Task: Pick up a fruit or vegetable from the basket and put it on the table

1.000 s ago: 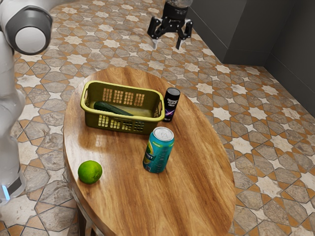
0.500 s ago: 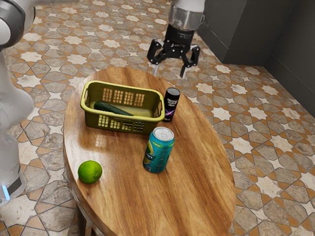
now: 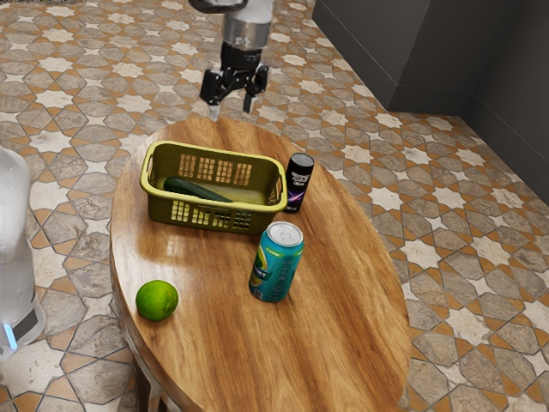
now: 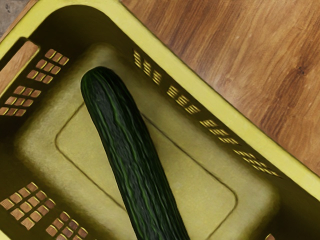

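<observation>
So the cucumber (image 3: 197, 190)'s still lying in the basket (image 3: 249, 220), and the gripper (image 3: 232, 108) just swung toward it, fingers well apart and empty, so lowering in is probably next. Wrist view gets you the cucumber's ridged skin up close; exterior view gives the gripper's height, plus the lime (image 3: 157, 300) and drink can (image 3: 277, 262) on the table (image 3: 334, 318).
</observation>
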